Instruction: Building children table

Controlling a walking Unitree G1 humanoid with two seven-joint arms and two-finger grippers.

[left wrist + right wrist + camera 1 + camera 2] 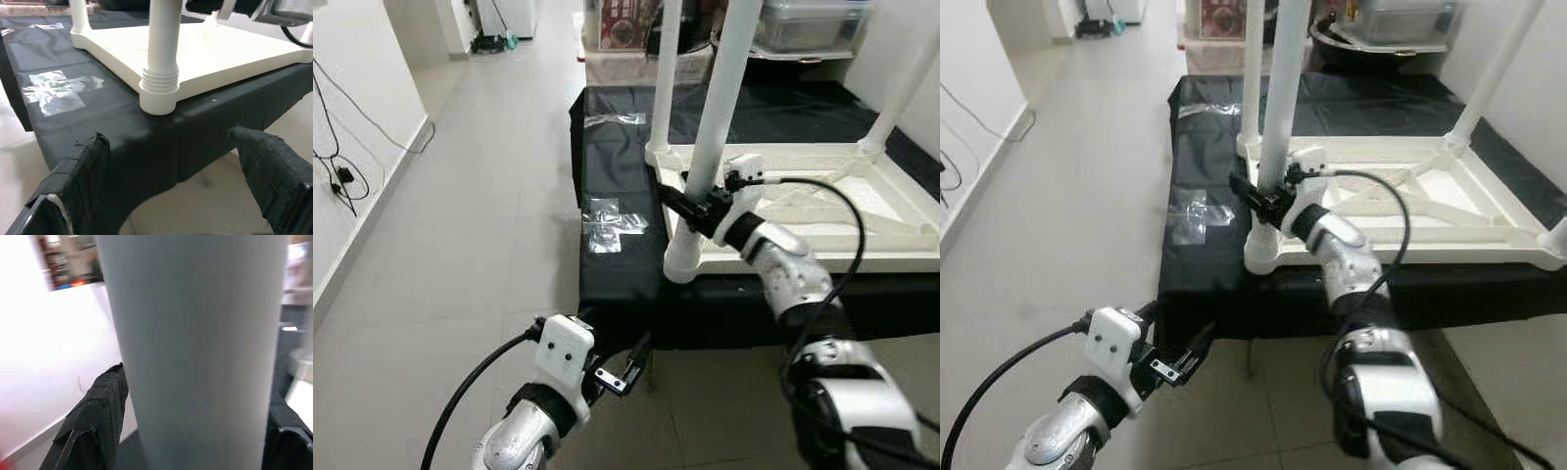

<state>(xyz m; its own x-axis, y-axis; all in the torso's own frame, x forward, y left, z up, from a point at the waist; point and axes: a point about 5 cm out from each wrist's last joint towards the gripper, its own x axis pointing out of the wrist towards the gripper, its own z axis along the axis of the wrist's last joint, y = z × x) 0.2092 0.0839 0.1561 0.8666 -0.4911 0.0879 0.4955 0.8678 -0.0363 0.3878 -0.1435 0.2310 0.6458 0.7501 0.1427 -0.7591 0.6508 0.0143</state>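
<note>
The white tabletop (862,211) lies upside down on a black cloth (617,176) over a low stand, to the right of a tiled floor (470,225). At least three legs stand up from its corners: the near-left leg (710,147), a far-left leg (666,78) behind it, and a far-right leg (906,83). In the right eye view a white stub at the near-right corner (1557,238) hints at a fourth, but I cannot tell how far it is seated.

The right gripper (690,201) has its black fingers (98,416) on either side of the near-left leg, well up the shaft from the socket; it looks clamped on the leg. The leg's ribbed base (160,81) sits in the corner socket, so this leg seems close to home, perhaps needing a last twist or push.

The left gripper (626,372) hangs low by the near-left edge of the cloth, fingers (78,166) spread apart and holding nothing.

By my reading most of the assembly is done; what is left is checking the legs and turning the table upright.
</note>
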